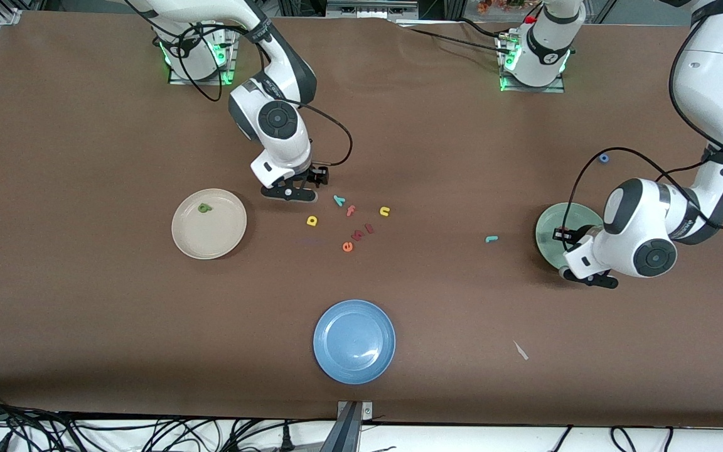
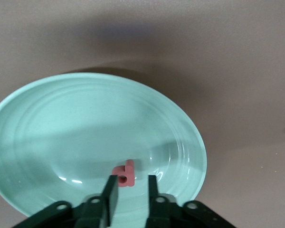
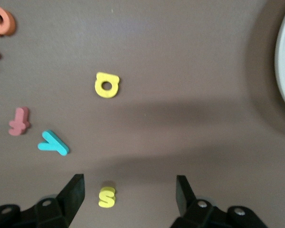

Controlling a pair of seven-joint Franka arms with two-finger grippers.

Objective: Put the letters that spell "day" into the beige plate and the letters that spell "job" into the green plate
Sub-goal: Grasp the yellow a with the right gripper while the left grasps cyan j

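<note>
Hovering left hand (image 2: 132,187), green plate's (image 2: 47,118) edge

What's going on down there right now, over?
Left gripper part-open over green plate, pink letter dropped in. Right gripper open above yellow "s". Nothing blocking.

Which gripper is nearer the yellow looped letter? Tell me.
Right. The right gripper hangs open over the table close by the yellow looped letter, beside the beige plate. The left gripper is over the green plate.
</note>
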